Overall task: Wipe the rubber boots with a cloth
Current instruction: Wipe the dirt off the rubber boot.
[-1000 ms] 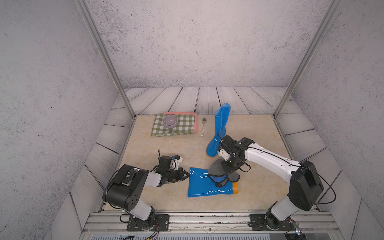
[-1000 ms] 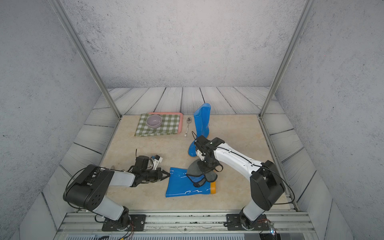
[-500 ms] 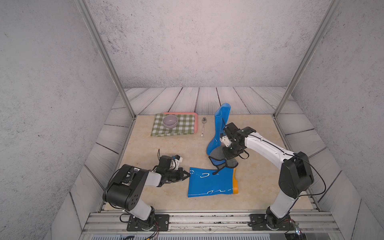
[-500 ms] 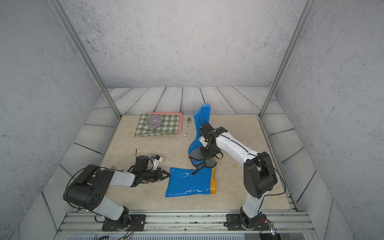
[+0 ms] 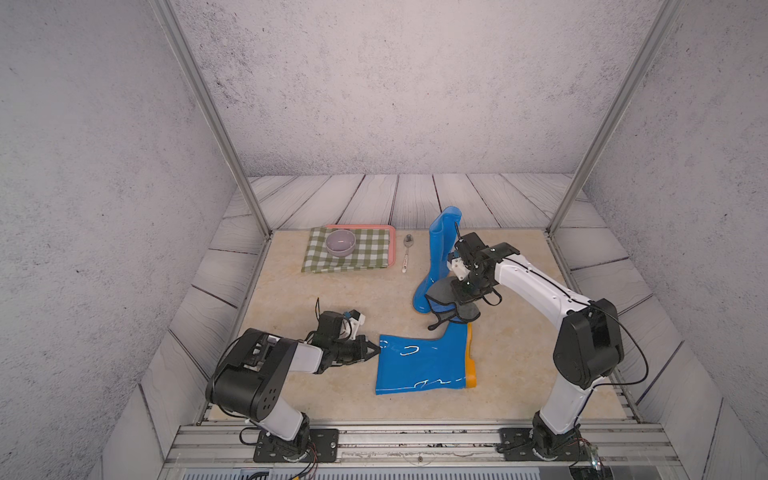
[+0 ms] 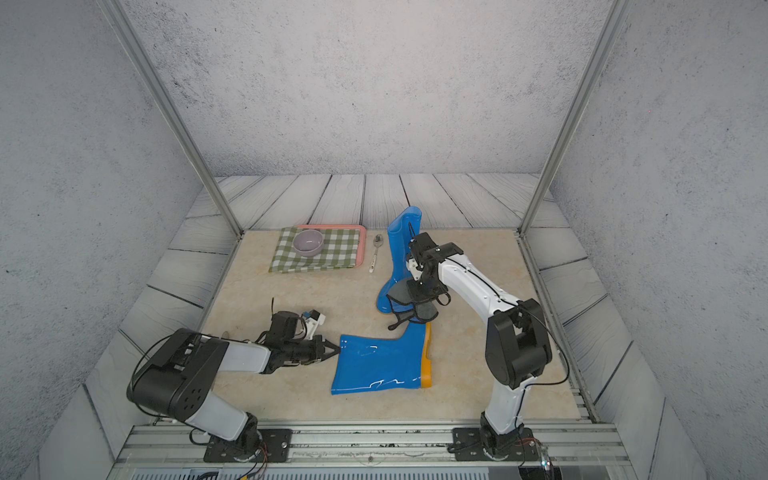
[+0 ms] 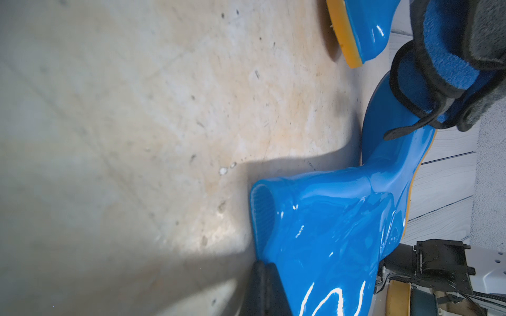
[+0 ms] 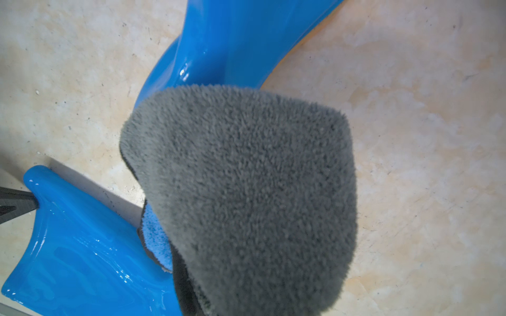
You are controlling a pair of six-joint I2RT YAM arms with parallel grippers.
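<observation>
The right hand point(image 5: 462, 296) grips the bunched cloth point(image 5: 449, 309), grey side out, over the foot of the lying boot. The standing boot is at 12 o'clock from the lying boot point(image 5: 419, 365) on the table point(image 5: 332, 299). The left hand point(image 5: 372, 348), closed, seems to pinch the lying boot's rim at its 9 o'clock end. To wipe well, press the cloth flat on the glossy toe. Stroke slowly and lightly, because this boot lies on its side and could shift.

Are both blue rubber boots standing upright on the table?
No: in both top views the far boot stands upright, but the near boot lies flat on its side.
</observation>
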